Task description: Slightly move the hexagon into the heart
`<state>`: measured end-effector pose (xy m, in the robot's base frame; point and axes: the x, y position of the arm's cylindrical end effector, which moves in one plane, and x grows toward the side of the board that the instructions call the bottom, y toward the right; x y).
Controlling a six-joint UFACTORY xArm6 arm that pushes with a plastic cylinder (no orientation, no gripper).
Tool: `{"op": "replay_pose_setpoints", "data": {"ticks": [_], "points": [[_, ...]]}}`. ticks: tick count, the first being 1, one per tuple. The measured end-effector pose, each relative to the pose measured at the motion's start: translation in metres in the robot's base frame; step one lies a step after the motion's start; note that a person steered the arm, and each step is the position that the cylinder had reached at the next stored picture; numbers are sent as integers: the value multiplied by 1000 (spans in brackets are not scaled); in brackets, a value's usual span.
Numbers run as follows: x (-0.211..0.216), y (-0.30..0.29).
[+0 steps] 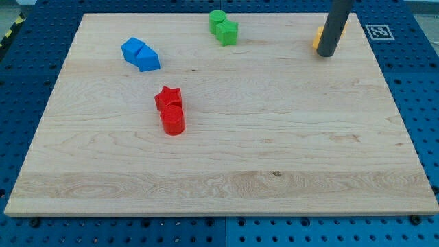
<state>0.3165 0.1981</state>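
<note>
The wooden board (274, 158) lay on a blue pegboard table (425, 82). The arm had no gripper, only a dark rod, and my tip (325, 54) stood at one o'clock, touching a yellow-orange block (318, 38) whose shape was mostly hidden. At twelve o'clock two green blocks (223, 27) touched; at ten o'clock two blue blocks (140, 54). Left of centre a red star (168, 98) touched a red cylinder (173, 121). I could not tell which block was the hexagon or the heart.

Bright, even, diffuse light from overhead. Wooden board (226, 165) evenly lit, grain sharp, no glare patches. Shadows short, soft, hugging bases of red blocks (171, 110), blue blocks (140, 54), green blocks (223, 27). Dark rod (335, 26) matte, no highlights; my tip (325, 54) casts faint shadow only. Focus crisp throughout. Slight perspective taper toward view's top; no obvious edge blur.
</note>
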Motion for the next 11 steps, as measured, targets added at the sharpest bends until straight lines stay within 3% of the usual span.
{"op": "replay_pose_setpoints", "data": {"ticks": [11], "points": [[-49,-11]]}}
